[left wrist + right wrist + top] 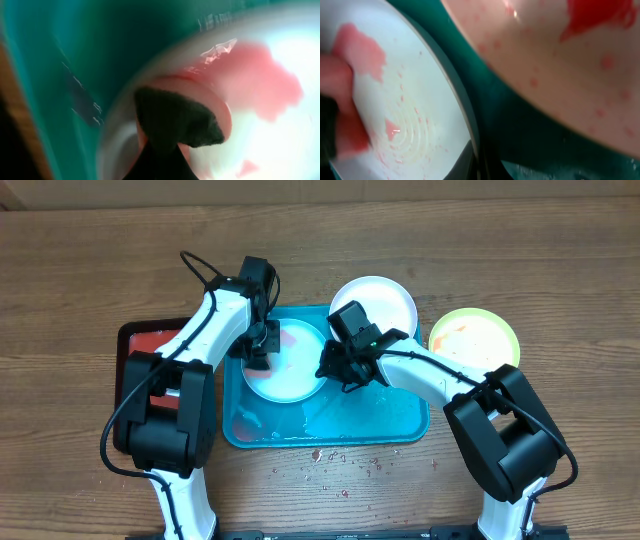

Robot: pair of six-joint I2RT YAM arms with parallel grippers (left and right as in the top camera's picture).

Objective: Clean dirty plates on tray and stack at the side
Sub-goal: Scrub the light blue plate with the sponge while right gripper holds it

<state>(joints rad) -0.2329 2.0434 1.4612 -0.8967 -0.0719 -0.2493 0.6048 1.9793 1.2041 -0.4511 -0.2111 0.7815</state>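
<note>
A light-blue rimmed plate with pink sauce smears lies in the left half of the turquoise tray. My left gripper is down on its left part, shut on a pink sponge with a dark scouring face that presses on the plate. My right gripper is shut on the plate's right rim; in the right wrist view the rim runs into the dark fingers. A white plate sits over the tray's back edge. A yellow-green rimmed plate with a red smear lies to its right.
A smaller dark-rimmed red tray lies left of the turquoise one, partly under my left arm. Watery red sauce pools in the tray's front left corner. Red specks dot the wooden table in front of it.
</note>
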